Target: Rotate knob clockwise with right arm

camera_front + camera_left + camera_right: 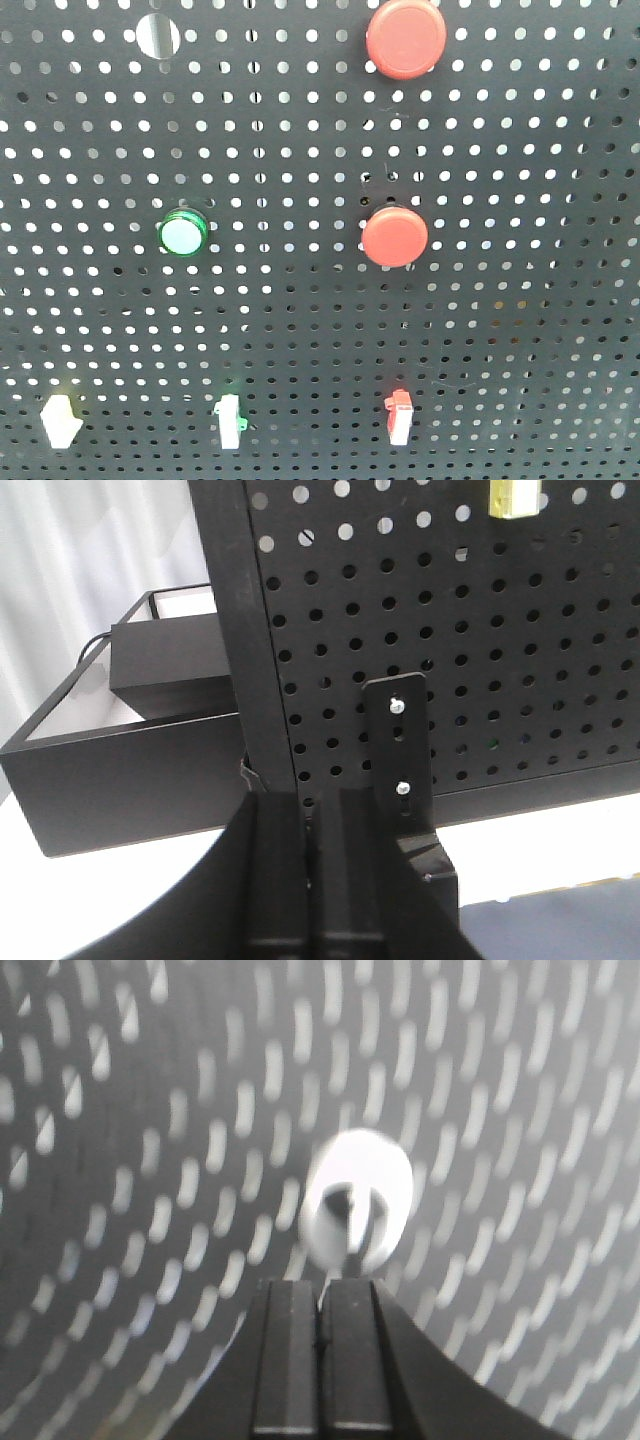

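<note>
The black pegboard panel (520, 150) fills the front view. It carries a large red round cap (405, 37) at the top and a smaller red round cap (394, 237) in the middle. I cannot tell which one is the knob. Neither gripper shows in the front view. In the right wrist view my right gripper (322, 1290) is shut and empty, close to the blurred pegboard, just below a bright white round spot (355, 1210) with a dark centre. In the left wrist view my left gripper (312, 815) is shut and empty, low by the panel's foot.
The panel also holds a green lamp (184, 234), a large open hole (158, 35) and three small switches: white (60, 418), green-tipped (230, 418), red-tipped (399, 415). In the left wrist view a screwed bracket (397, 740) and a black open box (120, 770) stand on the white table.
</note>
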Motion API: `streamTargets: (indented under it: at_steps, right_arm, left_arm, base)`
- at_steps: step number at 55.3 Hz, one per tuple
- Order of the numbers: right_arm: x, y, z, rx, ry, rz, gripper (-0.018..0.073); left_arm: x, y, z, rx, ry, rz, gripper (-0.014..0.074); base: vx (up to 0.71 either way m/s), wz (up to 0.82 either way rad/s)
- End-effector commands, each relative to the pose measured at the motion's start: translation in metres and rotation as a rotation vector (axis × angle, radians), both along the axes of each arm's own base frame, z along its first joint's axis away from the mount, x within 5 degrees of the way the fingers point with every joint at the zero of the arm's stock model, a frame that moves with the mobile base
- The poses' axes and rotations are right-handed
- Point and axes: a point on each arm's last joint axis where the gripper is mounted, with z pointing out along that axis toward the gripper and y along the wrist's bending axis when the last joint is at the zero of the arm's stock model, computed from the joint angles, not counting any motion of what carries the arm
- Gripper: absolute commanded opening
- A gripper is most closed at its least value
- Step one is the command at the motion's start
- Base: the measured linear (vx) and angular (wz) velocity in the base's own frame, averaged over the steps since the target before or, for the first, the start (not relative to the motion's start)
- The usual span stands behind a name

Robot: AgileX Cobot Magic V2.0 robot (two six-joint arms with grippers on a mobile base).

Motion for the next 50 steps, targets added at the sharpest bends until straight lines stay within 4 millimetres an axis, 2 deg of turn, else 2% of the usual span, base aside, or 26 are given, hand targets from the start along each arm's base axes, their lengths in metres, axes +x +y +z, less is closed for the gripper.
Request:
streamTargets:
  at_steps: [1, 9, 14, 23, 29, 40, 50]
  right_arm:
    - [-0.008, -0.002, 0.023, -0.018, -0.139, -0.027, 0.0003]
    - [-0.01, -0.003, 0.026, -0.078, -0.167, -0.056, 0.0053]
    - [-0.006, -0.003, 0.026, -0.084, -0.165, -0.06, 0.0116]
    - [0.012, -0.005, 0.024, -0.075, -0.161, -0.076, 0.0276]
    - [0.022, -0.007, 0.025, -0.044, -0.179, -0.088, 0.0342]
    - [0.03, -0.009, 0.025, -0.018, -0.198, -0.1, 0.0341]
    - [0.032, -0.007, 0.021, -0.028, -0.142, -0.077, 0.0246]
  left_arm:
    - [0.0, 0.0, -0.003, -0.013, -0.067, 0.003, -0.0006]
    - [0.0, 0.0, -0.003, -0.013, -0.067, 0.003, -0.0006]
    - [0.0, 0.0, -0.003, -0.013, -0.067, 0.003, -0.0006]
    - [0.0, 0.0, -0.003, -0.013, -0.067, 0.003, -0.0006]
    - [0.0, 0.0, -0.003, -0.013, -0.067, 0.003, -0.0006]
    - [0.0, 0.0, -0.003, -0.013, -0.067, 0.003, -0.0006]
    - [0.0, 0.0, -0.003, -0.013, -0.067, 0.003, -0.0006]
  base:
    - [0.0, 0.0]
    - [0.0, 0.0]
    - [0.0, 0.0]
    - [0.0, 0.0]
    - [0.0, 0.0]
    - [0.0, 0.0]
    - [0.0, 0.0]
